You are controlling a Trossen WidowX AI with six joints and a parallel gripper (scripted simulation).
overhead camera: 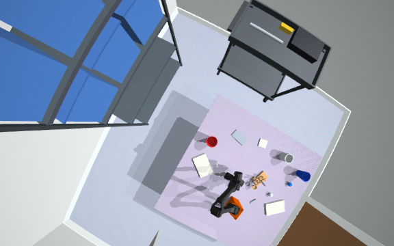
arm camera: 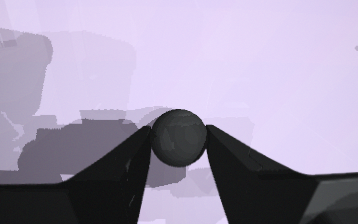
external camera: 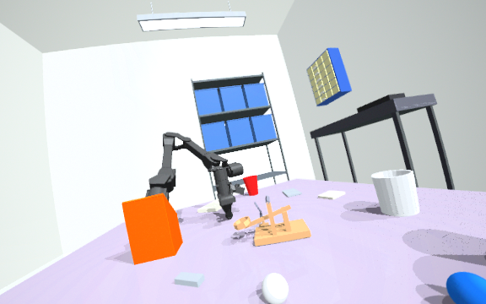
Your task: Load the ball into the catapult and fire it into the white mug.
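Note:
A black ball sits between the fingertips in the wrist view, with a tip touching each side. My gripper is shut on the ball and points down, low over the table, to the left of the catapult in the exterior view. The tan catapult stands upright on its base; its cup is low and looks empty. The white mug stands upright beyond the end opposite the cup. In the top view the arm hides the ball.
An orange block stands by the arm's base. A white ball, a blue ball, a blue cup, a red cup and several flat pale blocks lie around.

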